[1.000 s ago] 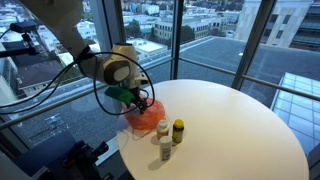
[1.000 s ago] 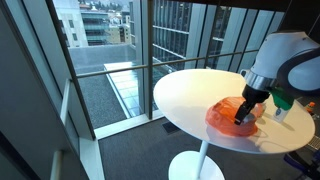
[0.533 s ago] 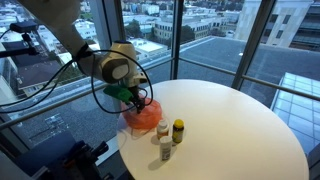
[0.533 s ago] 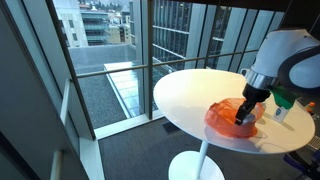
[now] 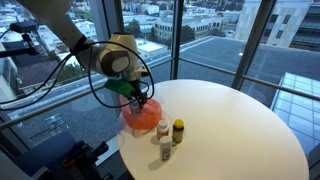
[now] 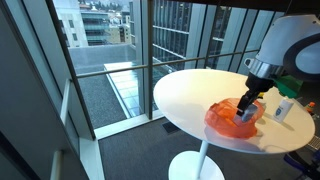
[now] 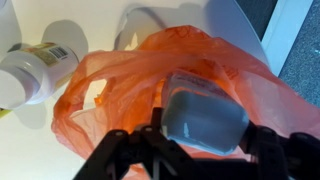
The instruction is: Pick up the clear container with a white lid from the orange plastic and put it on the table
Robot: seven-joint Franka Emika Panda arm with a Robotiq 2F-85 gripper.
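In the wrist view the clear container (image 7: 205, 115) shows as a rounded bluish-grey box, with its white lid not distinguishable. My gripper (image 7: 205, 137) is shut on it, one dark finger on each side. Crumpled orange plastic (image 7: 120, 80) lies under and around it. In both exterior views the gripper (image 5: 140, 100) (image 6: 247, 108) hangs just over the orange plastic (image 5: 142, 118) (image 6: 230, 120), near the rim of the round white table (image 5: 235, 130) (image 6: 185, 90). The container itself shows as a small pale box in those views.
Three small bottles (image 5: 164, 133) (image 5: 178, 130) (image 5: 165, 150) stand beside the plastic toward the table's middle. One white bottle with a label (image 7: 30, 70) lies at the wrist view's left edge. Window glass and a railing run close behind the table, and cables hang from the arm.
The wrist has risen slightly above the orange plastic. The plastic and the bottles have stayed where they were.
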